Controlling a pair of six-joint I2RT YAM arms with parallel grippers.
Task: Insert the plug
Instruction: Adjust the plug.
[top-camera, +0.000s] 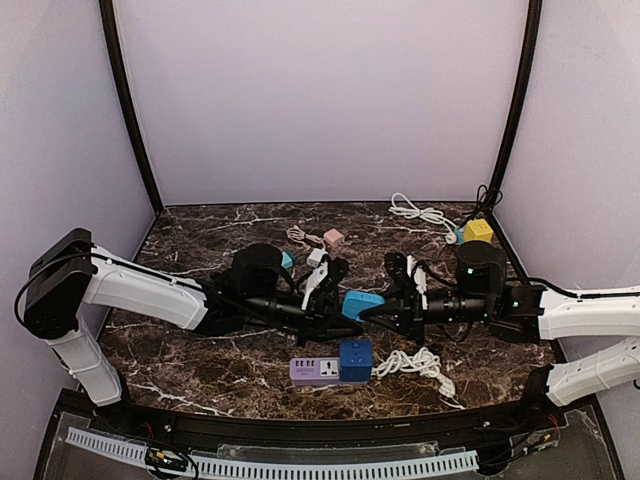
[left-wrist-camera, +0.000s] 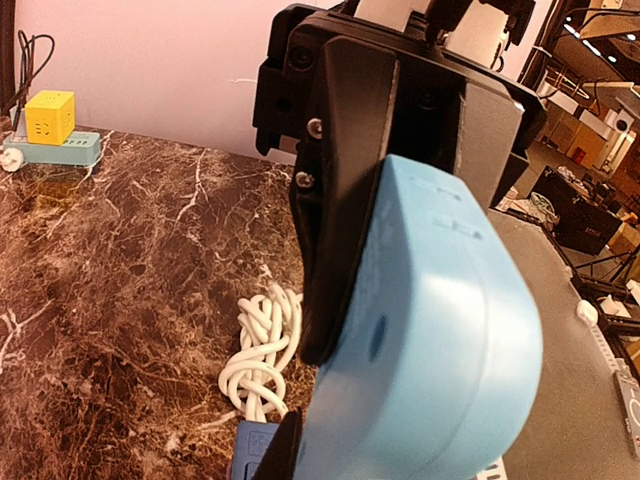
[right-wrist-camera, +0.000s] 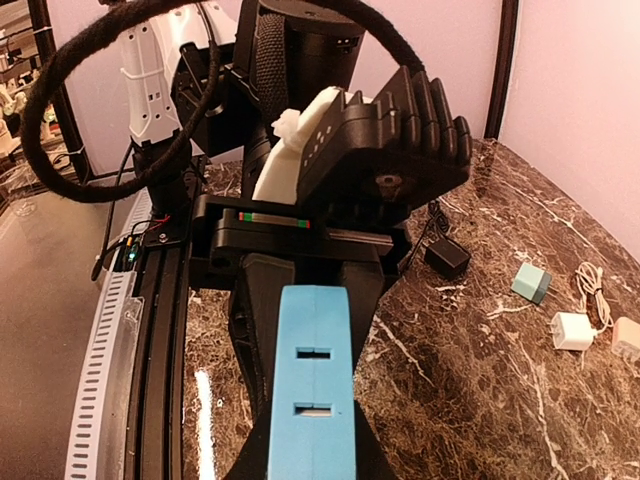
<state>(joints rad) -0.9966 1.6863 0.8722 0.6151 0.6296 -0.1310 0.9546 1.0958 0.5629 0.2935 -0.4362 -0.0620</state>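
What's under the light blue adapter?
White cable and a blue cube lie on the table below it; the spot straight beneath is hidden by the adapter itself.

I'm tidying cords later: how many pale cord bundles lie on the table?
3: a white coil front, right of the blue cube; a white cord back right, near the yellow cube; a small pale cord beside the pink charger. More may be hidden.

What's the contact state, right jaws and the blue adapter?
Touching. Left wrist view: the right gripper lays a black finger flush along the blue adapter, no gap.
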